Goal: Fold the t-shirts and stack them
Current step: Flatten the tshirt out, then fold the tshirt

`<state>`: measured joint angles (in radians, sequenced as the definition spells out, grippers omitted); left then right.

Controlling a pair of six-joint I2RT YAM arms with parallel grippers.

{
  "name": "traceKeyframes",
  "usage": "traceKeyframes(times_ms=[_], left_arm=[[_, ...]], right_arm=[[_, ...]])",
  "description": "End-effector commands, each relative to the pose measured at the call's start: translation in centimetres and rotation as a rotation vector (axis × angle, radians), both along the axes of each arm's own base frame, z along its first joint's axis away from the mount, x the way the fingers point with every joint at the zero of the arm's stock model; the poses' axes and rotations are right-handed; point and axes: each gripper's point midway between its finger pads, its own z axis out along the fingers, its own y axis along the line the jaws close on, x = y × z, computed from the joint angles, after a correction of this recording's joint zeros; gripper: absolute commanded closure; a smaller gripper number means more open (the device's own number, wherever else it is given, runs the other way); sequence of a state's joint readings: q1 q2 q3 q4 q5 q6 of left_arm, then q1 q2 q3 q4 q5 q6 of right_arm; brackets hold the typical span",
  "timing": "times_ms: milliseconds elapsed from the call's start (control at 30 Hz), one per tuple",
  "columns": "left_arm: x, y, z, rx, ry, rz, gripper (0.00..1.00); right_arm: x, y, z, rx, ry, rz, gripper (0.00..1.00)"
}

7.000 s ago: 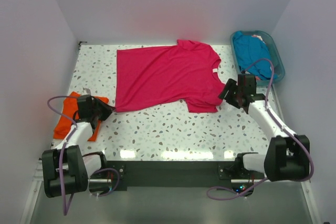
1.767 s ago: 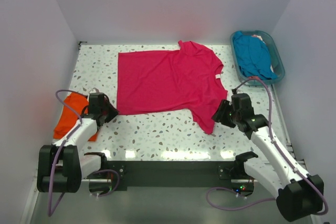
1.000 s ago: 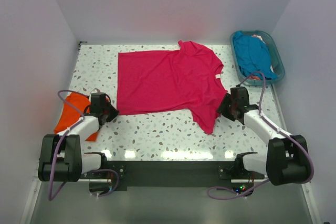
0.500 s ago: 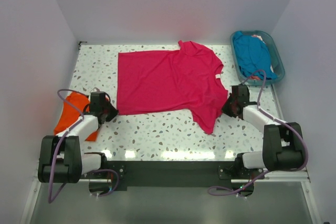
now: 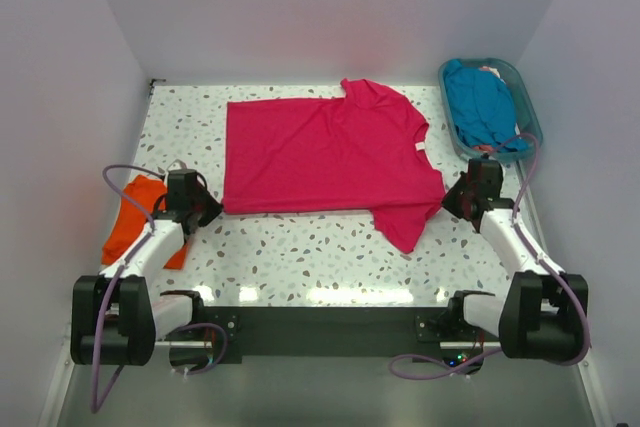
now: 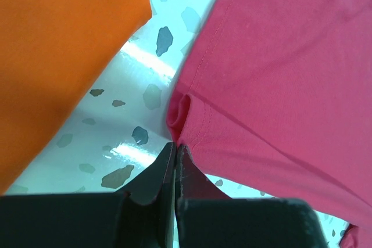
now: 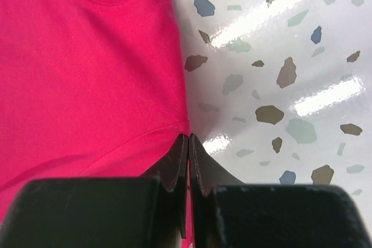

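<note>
The hot pink t-shirt (image 5: 320, 152) lies spread flat across the middle of the table, neck to the right. My left gripper (image 5: 210, 210) is shut on its near-left hem corner; the left wrist view shows the hem (image 6: 180, 108) puckered at the closed tips (image 6: 175, 146). My right gripper (image 5: 448, 204) is shut on the shirt's right edge by the near sleeve, and the right wrist view shows pink cloth (image 7: 87, 68) pinched between the closed tips (image 7: 189, 137). A folded orange t-shirt (image 5: 135, 225) lies at the left edge, beside my left arm.
A teal basket (image 5: 531, 117) stands at the back right holding a teal blue t-shirt (image 5: 478, 102) and a bit of salmon cloth (image 5: 491, 70). White walls close in the speckled table (image 5: 300, 252) on three sides.
Both grippers have shut on the pink shirt. The right gripper has moved right, drawing the shirt's right side and sleeve with it.
</note>
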<state>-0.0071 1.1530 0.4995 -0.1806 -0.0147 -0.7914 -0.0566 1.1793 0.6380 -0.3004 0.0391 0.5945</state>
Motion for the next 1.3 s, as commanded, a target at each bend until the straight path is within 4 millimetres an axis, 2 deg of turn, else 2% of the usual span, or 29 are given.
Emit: traceKeyframes(times_ms=[0, 100, 133, 233, 333, 367, 500, 667, 900, 1000, 1133, 1167, 1200, 1233, 1267], left_arm=[[0.4, 0.4, 1.0, 0.026, -0.027, -0.013, 1.00], [0.1, 0.1, 0.5, 0.018, -0.033, -0.027, 1.00], [0.0, -0.3, 0.4, 0.001, -0.033, -0.042, 1.00], [0.1, -0.6, 0.3, -0.014, -0.040, -0.056, 1.00], [-0.1, -0.7, 0.1, -0.018, -0.042, -0.062, 1.00], [0.0, -0.7, 0.1, -0.019, -0.045, -0.061, 1.00], [0.0, -0.9, 0.0, -0.027, -0.048, -0.064, 1.00], [-0.1, -0.9, 0.0, -0.030, -0.045, -0.065, 1.00], [-0.2, -0.9, -0.3, -0.029, -0.042, -0.064, 1.00], [-0.1, -0.9, -0.2, -0.030, -0.045, -0.063, 1.00], [-0.1, -0.9, -0.3, -0.030, -0.043, -0.063, 1.00], [-0.2, -1.0, -0.3, -0.032, -0.040, -0.065, 1.00], [-0.2, -1.0, -0.3, -0.031, -0.040, -0.064, 1.00], [-0.2, -0.9, -0.2, -0.030, -0.042, -0.065, 1.00], [-0.2, -0.9, -0.2, -0.026, -0.042, -0.063, 1.00]], right_arm=[[-0.5, 0.1, -0.4, 0.005, 0.027, 0.033, 1.00], [-1.1, 0.9, -0.4, 0.035, 0.017, 0.059, 0.71], [-1.4, 1.2, -0.1, 0.044, 0.004, 0.072, 0.59], [-2.8, 2.4, 0.6, 0.085, -0.023, 0.116, 0.47], [-4.6, 3.4, -0.1, 0.102, -0.007, 0.145, 0.47], [-5.1, 4.0, 0.1, 0.099, -0.016, 0.168, 0.47], [-6.8, 5.6, -1.5, 0.080, 0.007, 0.193, 0.48], [-7.1, 8.1, -2.8, 0.093, 0.033, 0.247, 0.49], [-7.7, 8.6, -4.0, 0.098, 0.053, 0.250, 0.50], [-7.6, 8.9, -4.5, 0.106, 0.059, 0.255, 0.54], [-7.7, 9.2, -4.8, 0.113, 0.070, 0.266, 0.76], [-8.0, 9.2, -4.6, 0.116, 0.070, 0.269, 0.92], [-8.1, 9.2, -4.3, 0.115, 0.068, 0.276, 0.98], [-8.9, 9.1, -4.3, 0.115, 0.089, 0.279, 1.00], [-8.7, 9.2, -2.9, 0.124, 0.042, 0.287, 1.00]])
